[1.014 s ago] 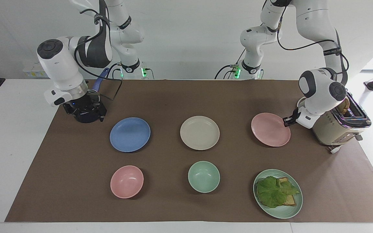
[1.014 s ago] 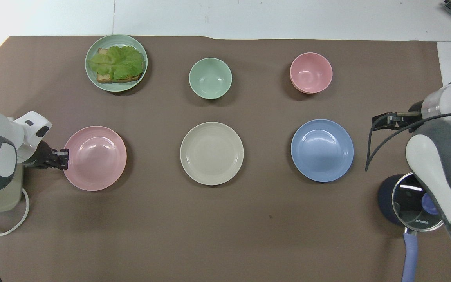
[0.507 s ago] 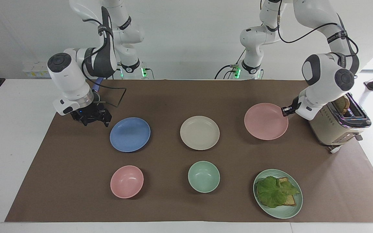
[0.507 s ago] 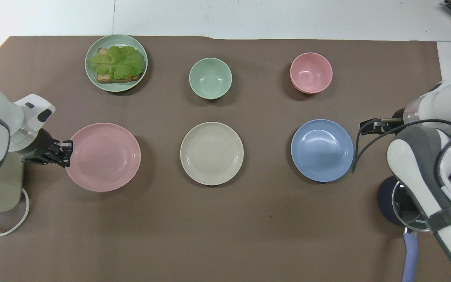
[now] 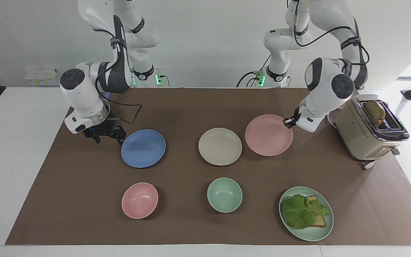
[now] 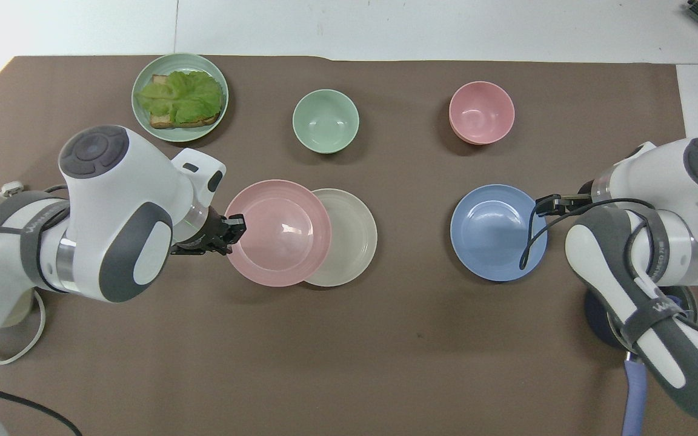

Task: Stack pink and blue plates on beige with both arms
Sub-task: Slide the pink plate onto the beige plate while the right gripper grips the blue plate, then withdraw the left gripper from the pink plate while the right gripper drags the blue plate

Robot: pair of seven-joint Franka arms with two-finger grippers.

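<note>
The left gripper, clamped on the pink plate's rim, carries it bare just beside the beige plate, while the right gripper hangs spread beside the blue plate, and lettuce and toast fill the green plate.

In the row nearer to the robots, at the middle: shallow round cream-beige matte plate. Beside it toward the right arm's end: shallow round medium-blue matte plate, with right gripper just beside its rim. Toward the left arm's end, up off the table and partly over the beige plate's edge: shallow round pale-pink matte plate, rim pinched in left gripper. Farther from the robots, one per plate: small deep pink bowl, small pale-green bowl, pale-green plate bearing lettuce on toast. At the left arm's end: boxy beige toaster, bread in its slot.
</note>
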